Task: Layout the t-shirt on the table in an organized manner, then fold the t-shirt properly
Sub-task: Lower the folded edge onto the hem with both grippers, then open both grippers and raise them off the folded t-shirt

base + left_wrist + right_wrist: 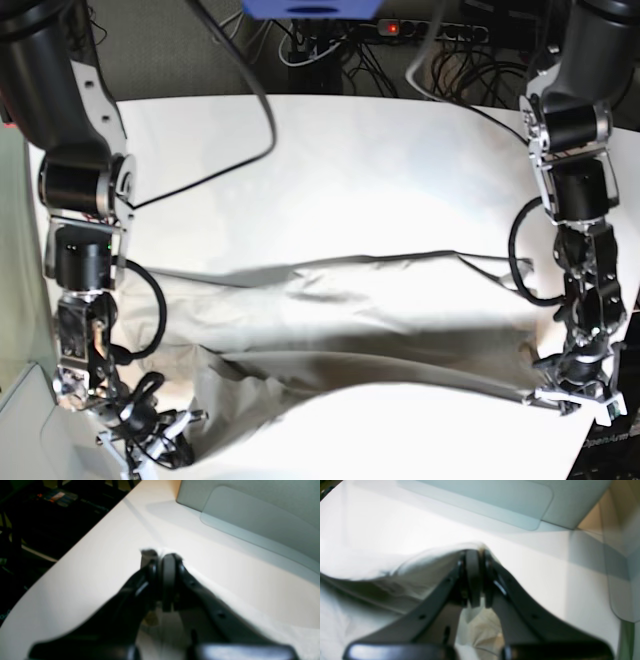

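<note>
We hold the t-shirt [340,320] stretched between both clenched grippers, left gripper [163,562] and right gripper [476,555] each seemingly pinching an edge over the table [330,170]; spreading looks underway, folding not begun.

The t-shirt [340,320] is spread crosswise over the near half of the table [350,170], reaching almost from the table's left edge to its right edge in the base view. The far half is crossed only by a cable [262,110]. The right gripper [150,432] is placed at the near left corner, on the cloth's end; the left gripper [572,392] at the near right corner, on the opposite end.
</note>
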`<action>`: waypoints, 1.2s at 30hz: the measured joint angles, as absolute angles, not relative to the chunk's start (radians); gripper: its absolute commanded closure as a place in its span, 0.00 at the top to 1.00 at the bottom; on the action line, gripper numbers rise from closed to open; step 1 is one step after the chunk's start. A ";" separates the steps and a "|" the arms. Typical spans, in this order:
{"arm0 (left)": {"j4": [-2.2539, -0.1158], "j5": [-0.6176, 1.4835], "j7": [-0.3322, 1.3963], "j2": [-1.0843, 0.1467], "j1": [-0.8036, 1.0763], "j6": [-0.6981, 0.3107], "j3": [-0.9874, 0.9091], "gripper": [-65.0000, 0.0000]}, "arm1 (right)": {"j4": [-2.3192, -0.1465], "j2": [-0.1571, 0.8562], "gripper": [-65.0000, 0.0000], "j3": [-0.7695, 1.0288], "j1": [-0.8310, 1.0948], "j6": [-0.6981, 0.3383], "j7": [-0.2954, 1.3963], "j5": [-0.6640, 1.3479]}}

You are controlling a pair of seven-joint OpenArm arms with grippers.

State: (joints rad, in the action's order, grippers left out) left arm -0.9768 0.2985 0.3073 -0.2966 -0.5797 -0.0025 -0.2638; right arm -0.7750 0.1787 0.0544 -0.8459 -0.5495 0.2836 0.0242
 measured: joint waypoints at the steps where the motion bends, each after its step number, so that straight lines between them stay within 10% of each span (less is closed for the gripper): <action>1: -0.966 0.299 0.280 -0.297 -0.583 -0.002 -0.264 0.01 | -0.775 0.178 0.06 0.047 -0.844 -0.526 0.283 0.025; 6: -0.871 0.296 0.246 -0.296 -0.620 -0.002 -0.261 0.18 | -0.775 0.180 0.39 0.028 -0.841 -0.512 0.280 0.025; 13: -0.752 0.295 0.241 -0.341 -0.680 -0.002 -0.263 1.00 | -0.775 0.185 0.54 -0.028 -0.843 -0.508 0.284 0.025; 36: -1.151 0.295 0.270 -0.325 -0.228 -0.004 -0.256 1.00 | -1.018 0.288 0.51 -0.017 -0.467 -0.497 0.292 0.030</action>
State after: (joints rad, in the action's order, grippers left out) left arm -1.1515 0.2955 0.2703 -0.3252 -0.2283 -0.0036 -0.2562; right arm -1.0180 0.2878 -0.0166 -0.4667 -0.4969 0.2920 0.0296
